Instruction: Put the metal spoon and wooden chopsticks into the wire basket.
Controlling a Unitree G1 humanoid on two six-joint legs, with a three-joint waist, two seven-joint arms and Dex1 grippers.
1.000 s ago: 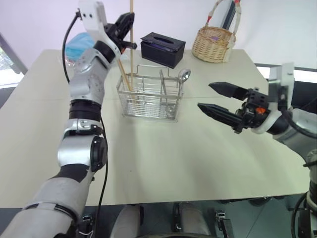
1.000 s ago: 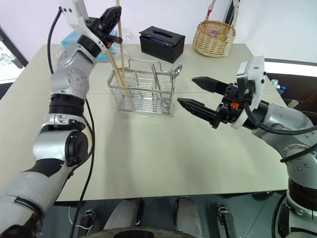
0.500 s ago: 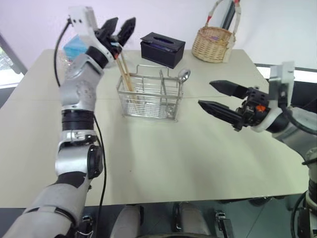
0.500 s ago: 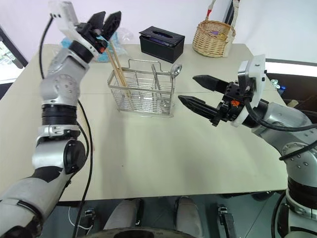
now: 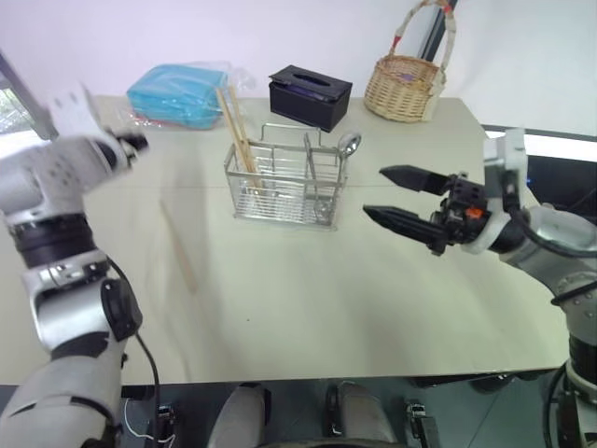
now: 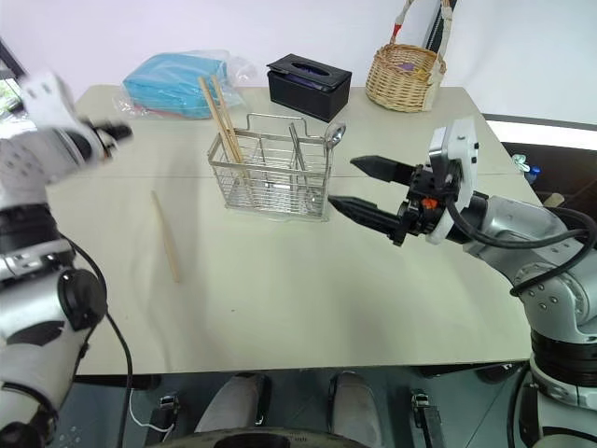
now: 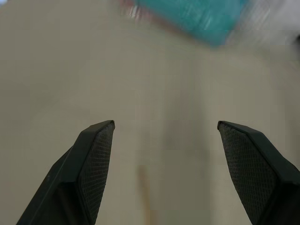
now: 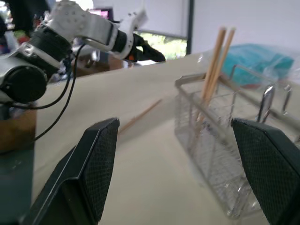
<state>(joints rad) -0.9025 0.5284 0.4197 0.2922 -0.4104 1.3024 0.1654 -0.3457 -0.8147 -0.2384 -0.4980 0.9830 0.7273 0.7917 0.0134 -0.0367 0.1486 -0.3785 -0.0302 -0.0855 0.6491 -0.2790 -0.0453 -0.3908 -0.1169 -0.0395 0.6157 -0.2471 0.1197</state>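
Lying loose now, one chopstick

Beige table w/ seam, plain white wall behind, bright window at left edge

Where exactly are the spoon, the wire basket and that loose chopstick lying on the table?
metal spoon (image 5: 348, 143), left eye view, on its shiny bowl.
wire basket (image 5: 280, 210), left eye view, on its front mesh wall.
loose chopstick (image 6: 165, 235), right eye view, on the middle of the stick.
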